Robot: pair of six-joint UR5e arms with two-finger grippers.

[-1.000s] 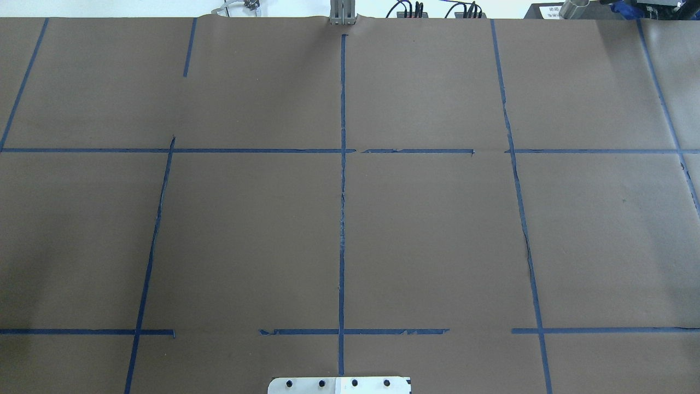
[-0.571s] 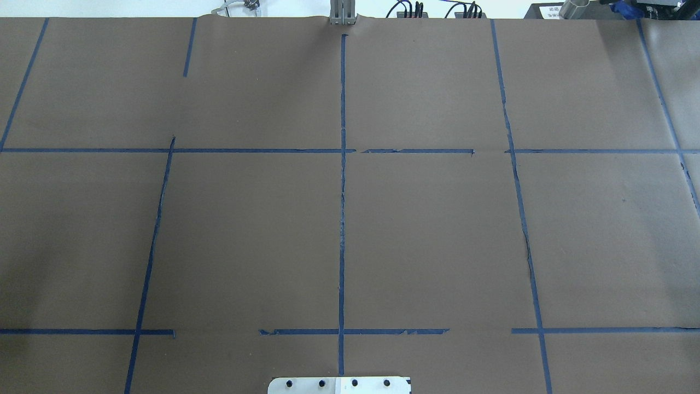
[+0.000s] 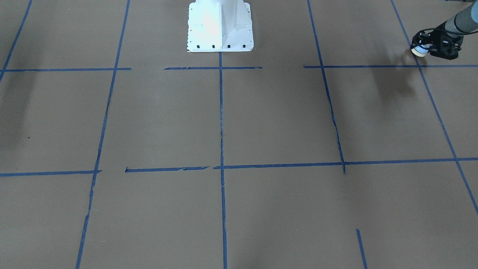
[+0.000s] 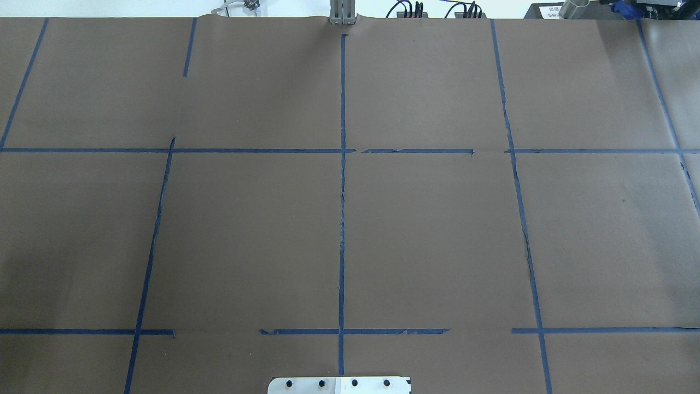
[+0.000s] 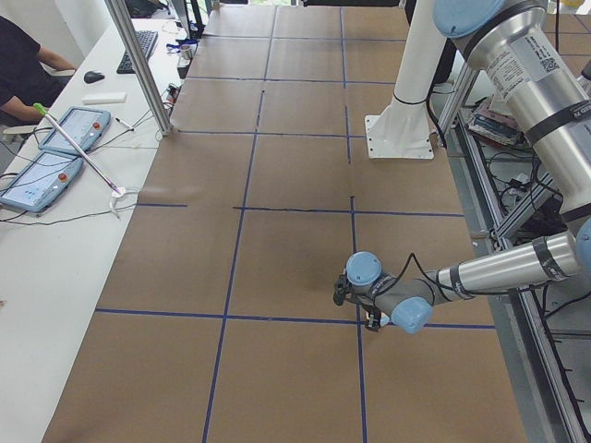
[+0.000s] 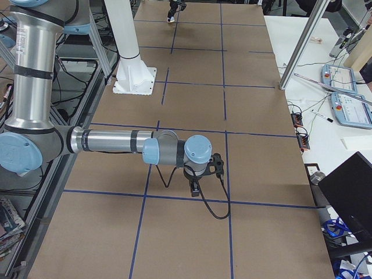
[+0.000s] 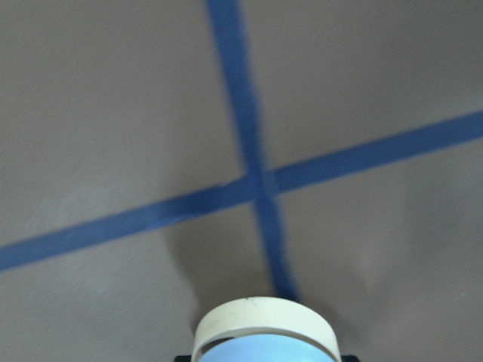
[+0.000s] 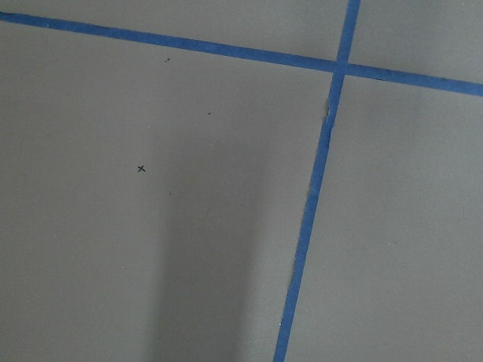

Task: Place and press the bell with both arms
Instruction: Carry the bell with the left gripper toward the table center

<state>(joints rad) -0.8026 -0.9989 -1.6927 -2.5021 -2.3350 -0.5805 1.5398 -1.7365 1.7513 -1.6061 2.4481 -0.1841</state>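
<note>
My left gripper is shut on the bell, a light-blue dome with a cream rim, and holds it tilted just above the brown table at the front-facing view's top right. In the left wrist view the bell's rim hangs over a crossing of blue tape lines. In the exterior right view it is small at the far end. My right gripper points down over the table in the exterior right view; it is open. Neither arm shows in the overhead view.
The white pedestal stands at the robot's side of the table. Blue tape lines divide the brown cover into squares. A metal post and tablets are on the operators' side, where a person sits.
In the overhead view a faint shadow has deepened over the table's left side. No arm or bell has come into that view.
</note>
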